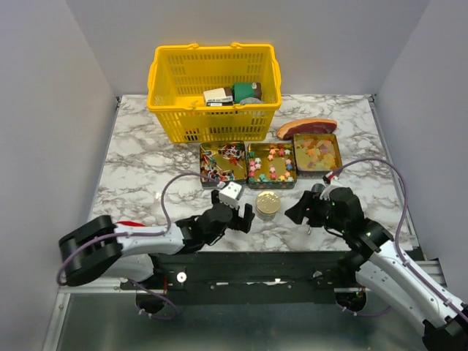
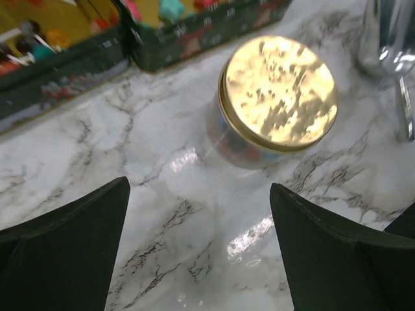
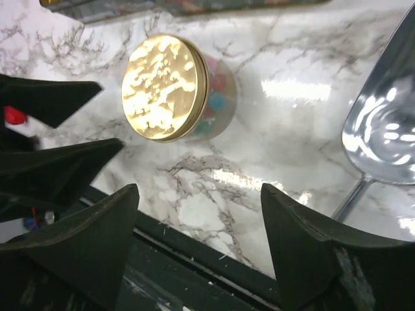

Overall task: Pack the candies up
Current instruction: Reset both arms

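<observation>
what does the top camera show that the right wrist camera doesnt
Only the top view: the yellow basket with boxes in it, the meat slab, and the three open tins in a row, filled with candies.
Only the right wrist view: the shiny spoon lying on the table, which I cannot make out from above, and coloured candies seen through the jar's glass.
Both: the gold-lidded jar standing on the marble, with the open left gripper beside it and the right gripper open too.
</observation>
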Action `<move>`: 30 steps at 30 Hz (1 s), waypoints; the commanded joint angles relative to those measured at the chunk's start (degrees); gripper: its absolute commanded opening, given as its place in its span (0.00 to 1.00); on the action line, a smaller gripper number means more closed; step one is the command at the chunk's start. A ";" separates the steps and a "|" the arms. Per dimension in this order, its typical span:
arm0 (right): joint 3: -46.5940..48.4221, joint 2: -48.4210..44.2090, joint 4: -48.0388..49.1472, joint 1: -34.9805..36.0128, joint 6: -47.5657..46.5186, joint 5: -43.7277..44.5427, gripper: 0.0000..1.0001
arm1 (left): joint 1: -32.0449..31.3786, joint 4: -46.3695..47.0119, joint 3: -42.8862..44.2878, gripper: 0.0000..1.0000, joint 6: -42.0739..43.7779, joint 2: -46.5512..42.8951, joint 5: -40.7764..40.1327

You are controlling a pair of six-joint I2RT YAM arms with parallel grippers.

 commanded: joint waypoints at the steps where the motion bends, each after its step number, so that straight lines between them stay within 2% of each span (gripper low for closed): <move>1: 2.96 -1.26 -3.19 0.18 -2.45 9.00 0.89 | 0.20 -28.58 5.61 0.99 -4.04 -16.02 -11.00; 5: 4.37 -2.49 -3.90 0.27 -3.07 13.04 0.95 | 0.64 -41.49 9.30 0.99 -6.85 -26.33 -15.22; 6: 4.81 -3.02 -4.33 0.18 -3.33 14.53 0.96 | 0.64 -49.61 11.14 0.99 -8.51 -27.92 -16.70; 9: 5.77 -4.51 -5.74 0.18 -4.91 17.52 0.96 | 0.64 -62.73 17.56 0.99 -13.88 -33.02 -20.92; 12: 5.95 -5.39 -6.62 0.18 -5.09 19.03 0.97 | 0.73 -69.09 20.47 0.99 -14.68 -36.80 -22.25; 20: 5.69 -5.75 -6.53 0.18 -4.91 19.29 0.96 | 0.55 -70.61 19.59 0.99 -18.11 -39.89 -23.40; 30: 5.34 -5.48 -6.36 0.18 -4.82 19.29 0.97 | 0.20 -68.60 19.86 0.99 -15.65 -39.45 -22.96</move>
